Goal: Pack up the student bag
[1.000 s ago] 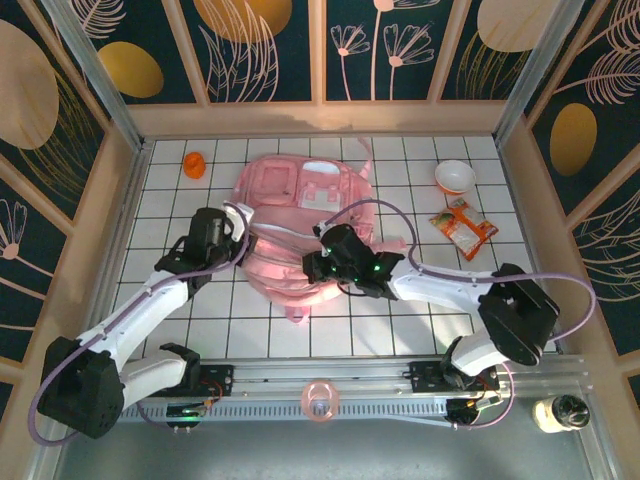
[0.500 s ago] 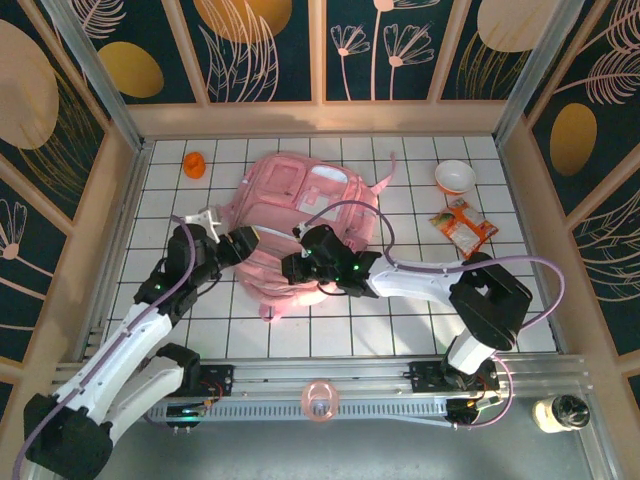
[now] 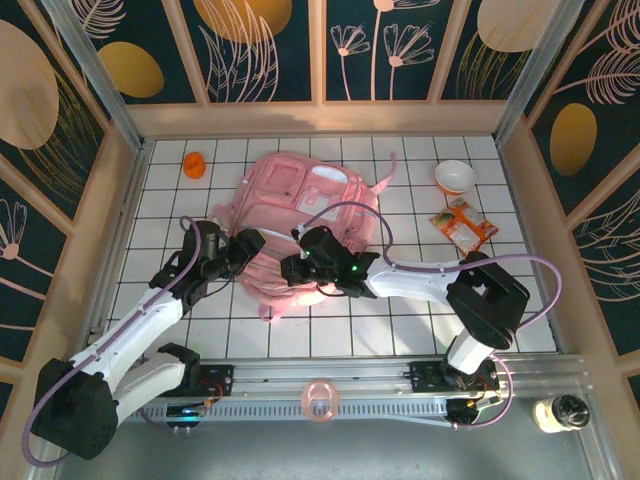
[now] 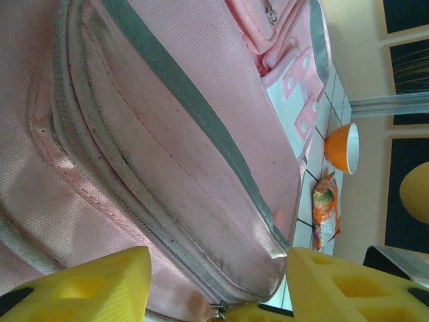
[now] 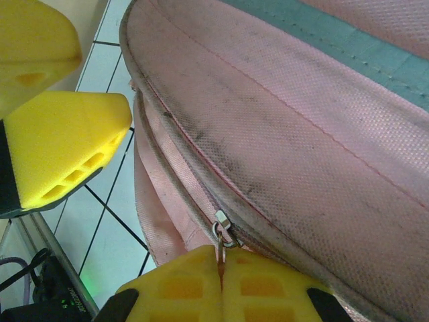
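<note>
Pink student bag (image 3: 300,195) | flat, front up | long axis far-to-near

No legible text, brand or number on the student bag (image 3: 300,200); print on the orange snack packet (image 3: 463,225) too small to read.

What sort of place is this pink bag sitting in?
Likely a robot test booth, not a classroom: a white gridded table, metal frame posts around it, and two robot arms bolted at its near edge.
</note>
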